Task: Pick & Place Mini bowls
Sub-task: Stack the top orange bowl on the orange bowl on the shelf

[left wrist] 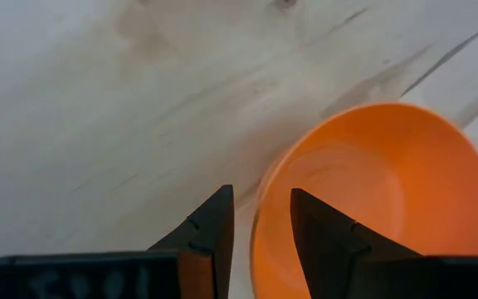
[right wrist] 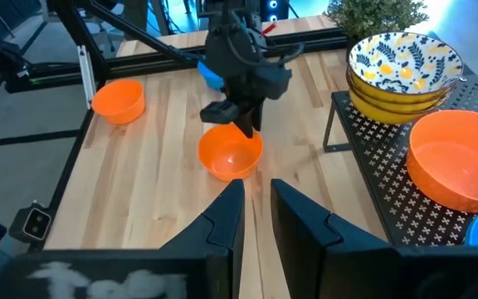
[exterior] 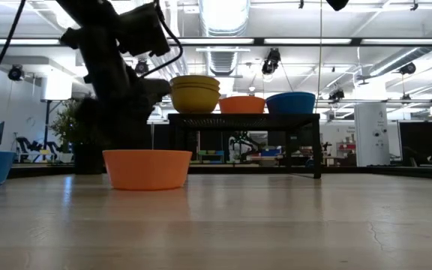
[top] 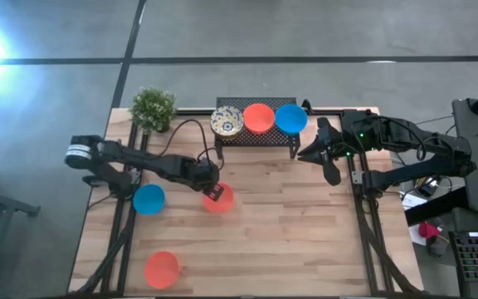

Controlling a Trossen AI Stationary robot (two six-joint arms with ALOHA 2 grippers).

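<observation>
Left claw (top: pixel 215 193) straddles the orange bowl's (top: pixel 221 199) rim at its 9 o'clock, fingers apart, not clamped.

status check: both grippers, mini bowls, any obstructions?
Left gripper open, fingers straddling the rim of the orange bowl mid-table. Right gripper idle beside the rack, holding nothing. Nothing in the way.

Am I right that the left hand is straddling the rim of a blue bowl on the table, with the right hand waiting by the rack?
Not quite: the bowl is orange, not blue. The left wrist view shows the left hand with a finger either side of its rim. The right hand does wait beside the rack.
</observation>
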